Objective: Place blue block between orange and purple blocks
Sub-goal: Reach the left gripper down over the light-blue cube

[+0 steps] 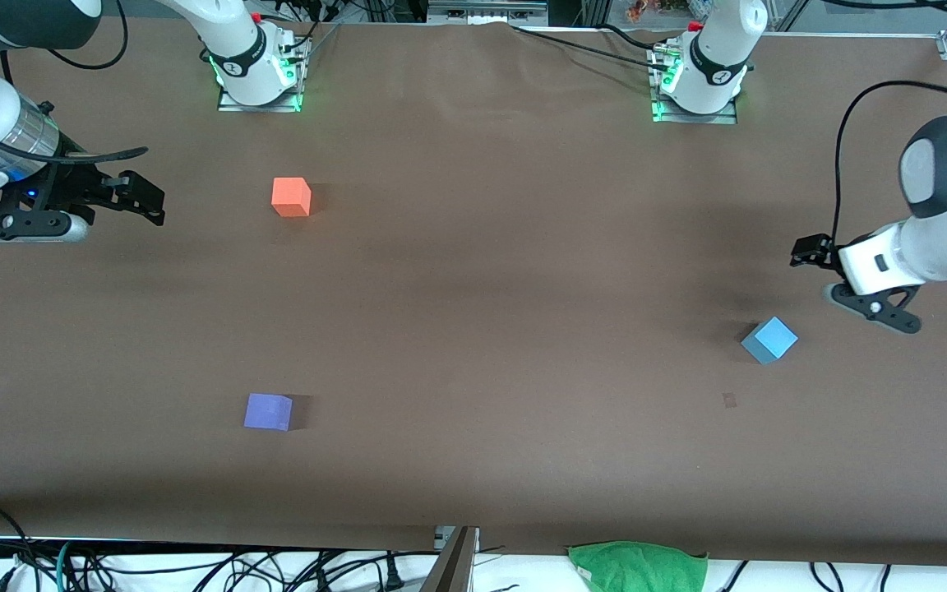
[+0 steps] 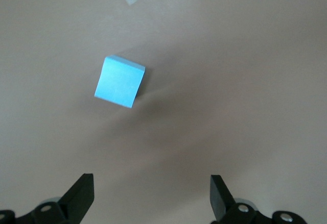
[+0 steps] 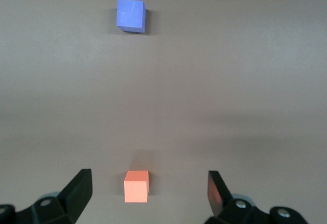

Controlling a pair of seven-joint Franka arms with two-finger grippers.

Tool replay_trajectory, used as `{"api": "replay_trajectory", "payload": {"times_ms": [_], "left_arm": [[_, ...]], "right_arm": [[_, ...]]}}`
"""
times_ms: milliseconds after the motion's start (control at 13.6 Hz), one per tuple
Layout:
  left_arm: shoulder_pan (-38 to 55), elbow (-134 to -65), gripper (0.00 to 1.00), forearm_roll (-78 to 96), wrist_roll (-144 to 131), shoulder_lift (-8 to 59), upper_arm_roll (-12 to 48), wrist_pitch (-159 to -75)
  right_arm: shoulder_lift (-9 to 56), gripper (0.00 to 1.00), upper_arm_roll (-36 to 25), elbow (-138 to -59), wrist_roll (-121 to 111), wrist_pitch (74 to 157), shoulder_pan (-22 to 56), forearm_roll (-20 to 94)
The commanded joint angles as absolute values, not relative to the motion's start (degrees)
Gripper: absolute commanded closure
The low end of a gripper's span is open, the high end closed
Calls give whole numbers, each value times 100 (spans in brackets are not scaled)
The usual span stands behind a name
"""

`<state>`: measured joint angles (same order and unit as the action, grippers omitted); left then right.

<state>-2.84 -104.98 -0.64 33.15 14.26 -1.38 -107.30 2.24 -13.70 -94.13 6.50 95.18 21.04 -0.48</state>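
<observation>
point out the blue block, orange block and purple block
blue block (image 1: 773, 335), front view, top face
orange block (image 1: 290, 196), front view, top face
purple block (image 1: 268, 411), front view, top face

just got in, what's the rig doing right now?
Nothing is held yet. The left gripper hangs open above the table near the small light sky-blue matte cube, which sits alone toward the left arm's end. The right gripper is open and waiting at its own end. The bright orange cube and the violet-purple cube sit apart, purple nearer the front camera.
</observation>
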Motion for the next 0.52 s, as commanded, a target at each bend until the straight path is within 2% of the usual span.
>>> {"api": "replay_trajectory", "payload": {"times_ms": [0,221,442], "left_arm": [[-281,-10826,0,-9,4129,1625,-149,-11562],[-273,-11214,0,-9,4464,1854,-149,-12487],[-281,-11285,0,-9,5034,2091,-149,-13146]], "right_arm": [[264,0,-1362,-9272,615,9404,2101,-44],[264,0,-1371,-9272,571,9404,2083,-44],[264,0,-1371,-9272,563,9404,2083,-44]]}}
